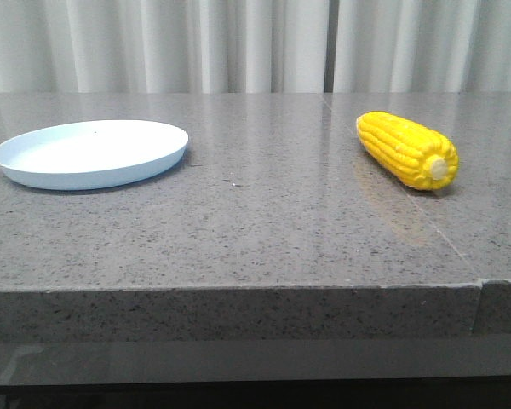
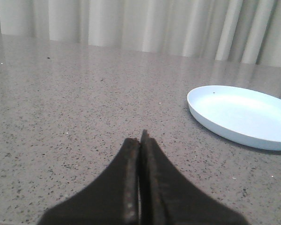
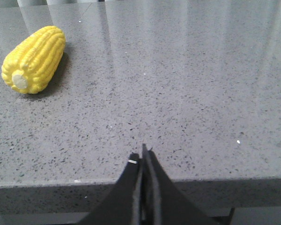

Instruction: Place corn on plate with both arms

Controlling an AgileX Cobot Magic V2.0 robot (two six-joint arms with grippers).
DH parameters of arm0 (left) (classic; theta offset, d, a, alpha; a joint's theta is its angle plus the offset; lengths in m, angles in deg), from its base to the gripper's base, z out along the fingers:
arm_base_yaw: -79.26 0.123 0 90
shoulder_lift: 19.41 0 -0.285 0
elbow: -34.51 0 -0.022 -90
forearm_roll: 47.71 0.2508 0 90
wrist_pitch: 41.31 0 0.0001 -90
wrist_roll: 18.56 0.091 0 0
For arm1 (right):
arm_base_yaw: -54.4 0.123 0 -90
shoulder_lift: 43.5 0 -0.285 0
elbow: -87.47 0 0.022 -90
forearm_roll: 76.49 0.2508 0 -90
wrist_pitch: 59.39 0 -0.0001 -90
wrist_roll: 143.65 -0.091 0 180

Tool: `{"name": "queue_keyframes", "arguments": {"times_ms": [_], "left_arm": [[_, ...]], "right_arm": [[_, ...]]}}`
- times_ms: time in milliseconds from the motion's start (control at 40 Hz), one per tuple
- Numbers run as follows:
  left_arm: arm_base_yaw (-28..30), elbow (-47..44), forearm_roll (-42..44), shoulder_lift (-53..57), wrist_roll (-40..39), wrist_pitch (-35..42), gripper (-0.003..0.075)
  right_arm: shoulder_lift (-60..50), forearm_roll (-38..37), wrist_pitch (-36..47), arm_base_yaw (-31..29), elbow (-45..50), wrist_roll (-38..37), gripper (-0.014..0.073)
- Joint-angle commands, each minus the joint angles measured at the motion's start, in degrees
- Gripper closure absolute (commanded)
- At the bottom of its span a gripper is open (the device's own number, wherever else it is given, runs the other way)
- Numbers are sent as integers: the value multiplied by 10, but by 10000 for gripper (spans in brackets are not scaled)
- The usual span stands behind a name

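The yellow corn (image 1: 406, 148) lies on the grey stone table at the right, its cream stub end toward the front. It also shows in the right wrist view (image 3: 34, 59). The pale blue plate (image 1: 91, 152) sits empty at the left, and its rim shows in the left wrist view (image 2: 210, 125). My left gripper (image 2: 140, 140) is shut and empty, well above bare table, apart from the plate. My right gripper (image 3: 142, 156) is shut and empty near the table's front edge, apart from the corn. Neither gripper shows in the front view.
The table (image 1: 264, 213) has a thick front edge and a seam running by the corn. White curtains (image 1: 255, 43) hang behind the far edge.
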Motion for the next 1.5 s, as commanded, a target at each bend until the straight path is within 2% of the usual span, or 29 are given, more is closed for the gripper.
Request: {"name": "queue_keyframes", "arguments": {"times_ms": [0,1250,1375,1475], "left_arm": [[1,-1,-3,12,-1,46,741],[1,-1,-3,12,-1,47,741],[1,-1,14,12,-1,87,741],[1,2,14,12,-1,165,741]], "right_arm": [[2,-4,46,-4,-9,5,650],[2,-4,47,-4,-9,5,650],[2,-4,70,-4,-9,5,650],[2,-4,107,-4,-17,5,650]]}}
